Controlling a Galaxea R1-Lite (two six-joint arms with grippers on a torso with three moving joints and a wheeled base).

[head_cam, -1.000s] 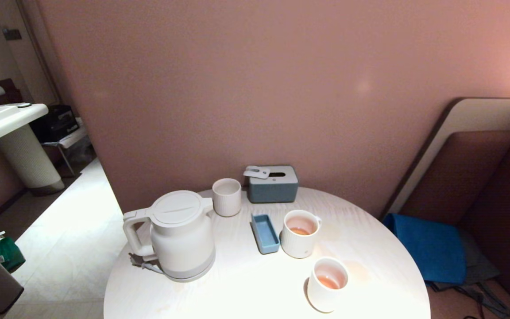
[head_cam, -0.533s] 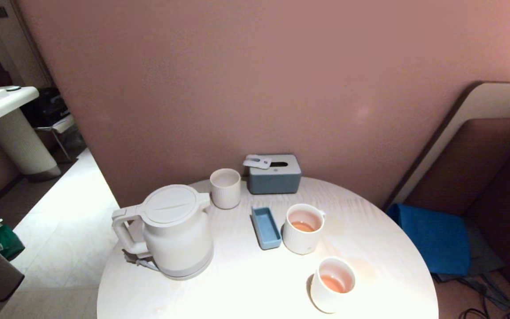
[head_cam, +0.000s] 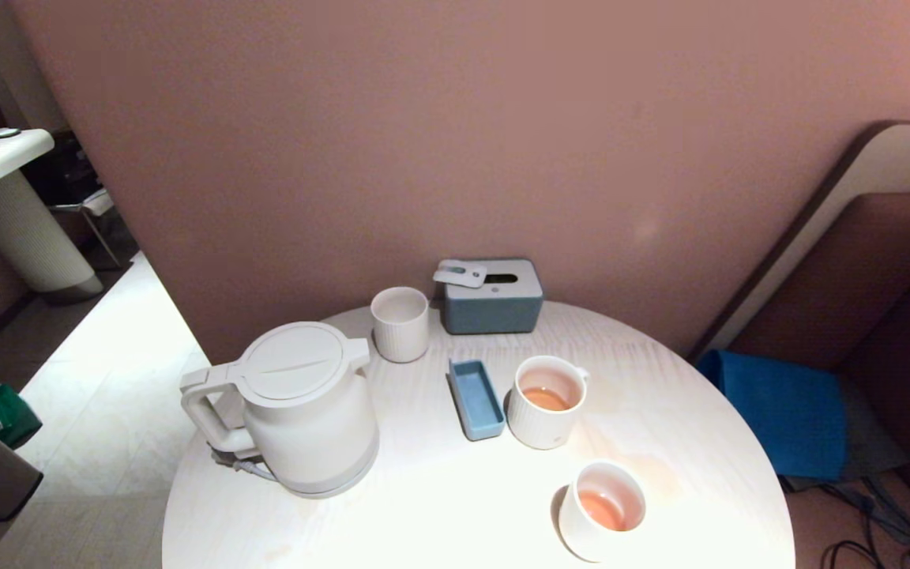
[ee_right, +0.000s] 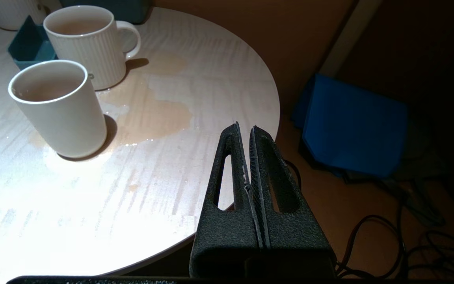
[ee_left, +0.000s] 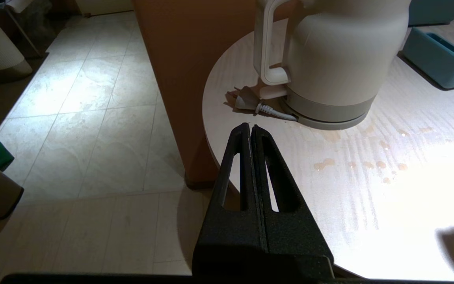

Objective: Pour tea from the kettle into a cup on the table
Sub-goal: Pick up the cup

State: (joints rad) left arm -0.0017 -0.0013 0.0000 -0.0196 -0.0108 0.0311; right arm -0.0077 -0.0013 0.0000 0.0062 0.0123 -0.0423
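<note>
both arms are low in front of the table (head_cam: 439,506) and do not show in the head view. the left gripper (ee_left: 250,127) points toward the left edge of the table, near the kettle (ee_left: 329,59), and its fingers are pressed together with nothing between them. the right gripper (ee_right: 244,128) points over the right edge of the table, also pressed together and empty.

there is one kettle, upright by the left edge, with its handle (head_cam: 206,415) toward that edge and a plug (ee_left: 246,103) lying just beside its bottom. there are three white vessels: one ribbed cup (head_cam: 546,401) with a handle near the middle of the table, holding a little tea (head_cam: 545,399); one smooth cup (head_cam: 601,510) near the front right edge, also with tea inside; one ribbed tumbler (head_cam: 400,324) near the back edge. one blue tray (head_cam: 475,397) lies just beside the ribbed cup, between it and the kettle. one grey box (head_cam: 493,296) stands at the back edge. a puddle (ee_right: 152,112) lies on the table beside the two cups.
</note>
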